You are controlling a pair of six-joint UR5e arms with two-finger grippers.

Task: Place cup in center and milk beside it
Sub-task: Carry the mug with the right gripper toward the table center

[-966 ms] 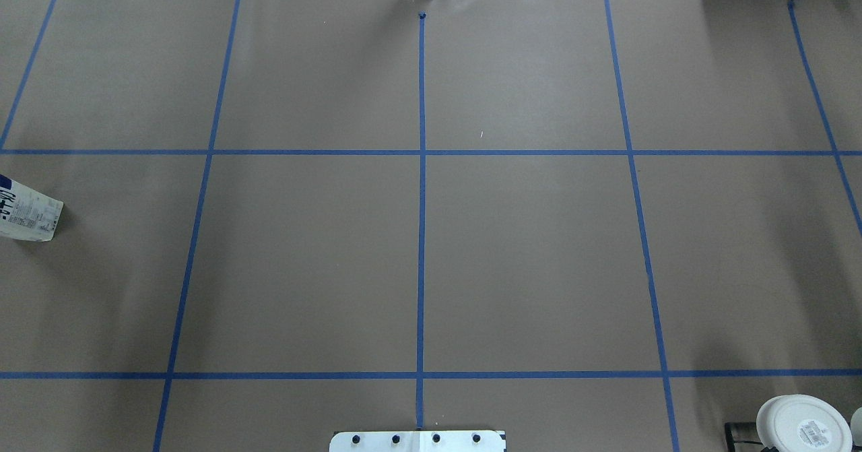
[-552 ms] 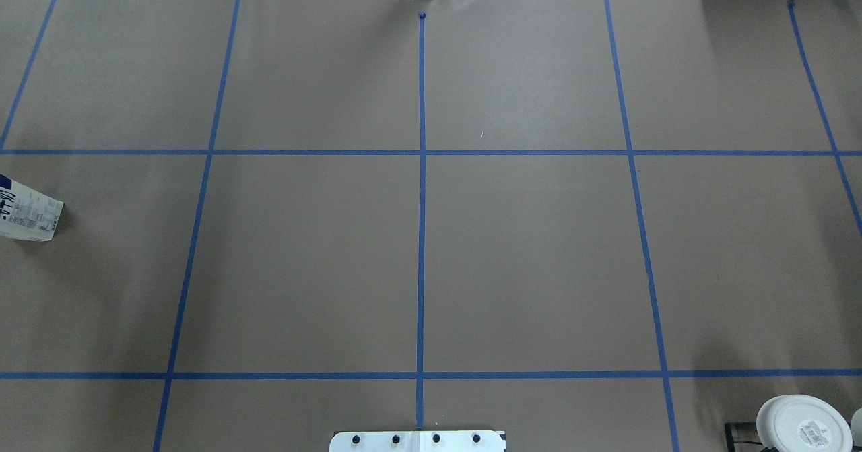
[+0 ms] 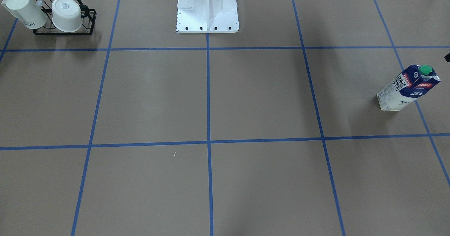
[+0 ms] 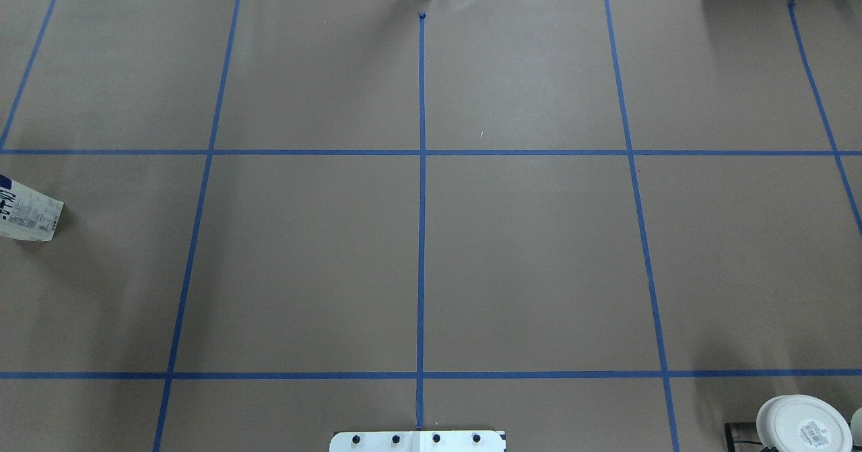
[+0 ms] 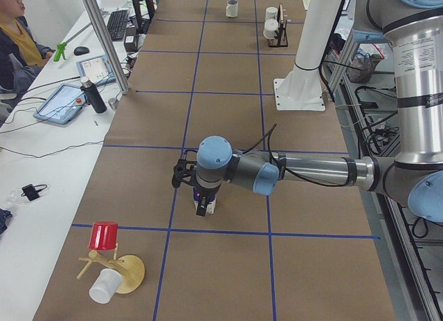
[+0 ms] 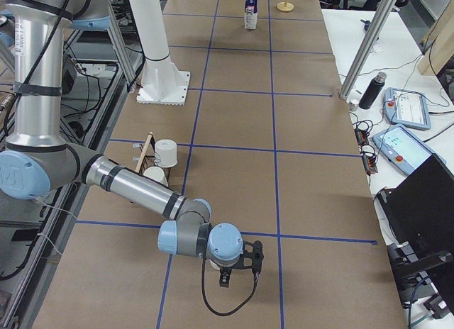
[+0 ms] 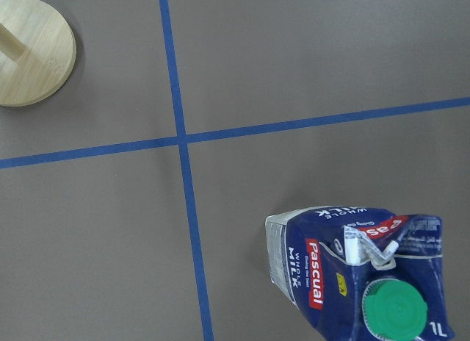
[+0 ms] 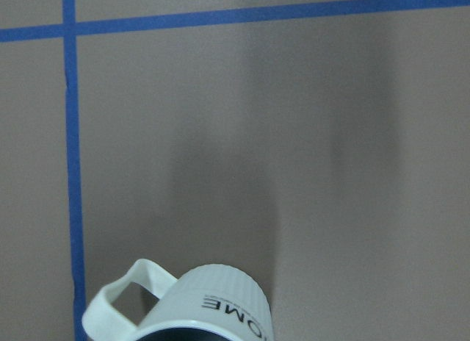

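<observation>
The milk (image 3: 407, 88) stands upright at the table's left end, also in the overhead view (image 4: 27, 213) and the left wrist view (image 7: 360, 275), navy and white with a green cap. My left gripper (image 5: 203, 205) hangs just over it; the gripper is open. The cup (image 8: 183, 308), a white mug with a handle, a dark inside and "HOME" lettering, stands at the table's far right end (image 5: 232, 7). My right gripper (image 6: 237, 269) hovers over it; this gripper is open too. The center (image 4: 422, 152) (image 3: 208, 142) is bare.
A black wire rack (image 3: 63, 30) near the robot's base (image 3: 207, 14) holds a lettered mug (image 3: 24, 11) and a cup with a labelled base (image 3: 66, 14). A wooden stand (image 5: 128, 272) with a red cup (image 5: 104, 236) is beside the milk. An operator (image 5: 17, 41) sits at the side desk.
</observation>
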